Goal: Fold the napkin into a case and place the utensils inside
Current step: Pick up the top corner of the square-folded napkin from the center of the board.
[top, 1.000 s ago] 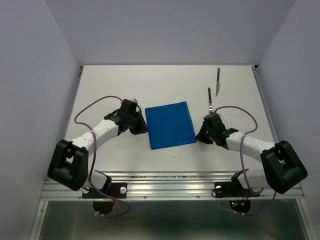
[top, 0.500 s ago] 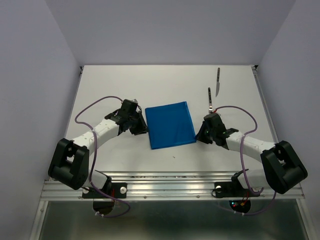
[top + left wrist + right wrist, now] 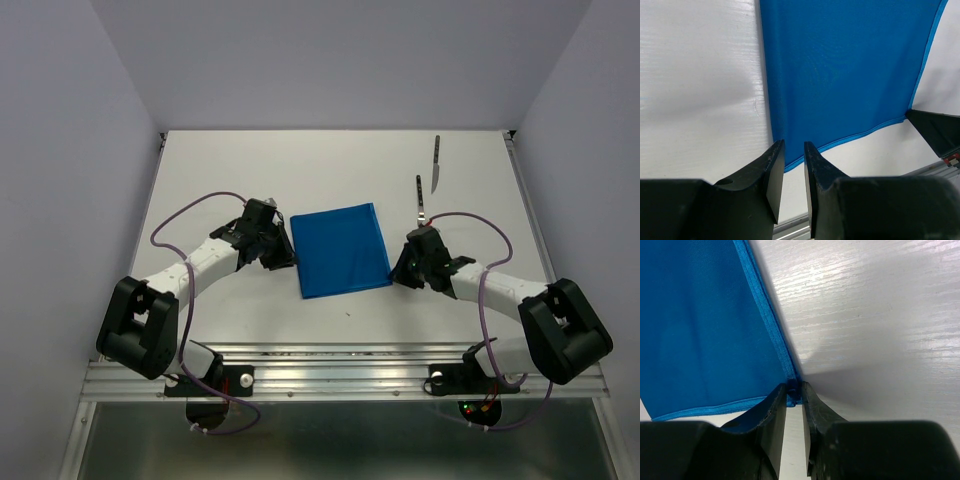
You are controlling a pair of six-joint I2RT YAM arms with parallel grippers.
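White table (image 3: 250,165), lilac walls (image 3: 60,150); right pincer (image 3: 794,392) pinches napkin (image 3: 342,250) corner; left pincer (image 3: 794,150) grip unclear.

The napkin (image 3: 840,70) fills the picture from 12 to 3 o'clock, flat on the white table (image 3: 700,90). Its lighter hem runs from 6 towards 3 o'clock. At 6 o'clock the left gripper (image 3: 794,145) has its two black fingers (image 3: 771,172) close together (only a thin slit between them). The napkin's corner is just at the tips; whether they pinch it is not clear. At 4 o'clock a black part (image 3: 935,132) sits at the other corner.

Napkin (image 3: 343,250) on table (image 3: 250,170) centre, fork (image 3: 421,200) behind its right, knife (image 3: 437,163) behind fork
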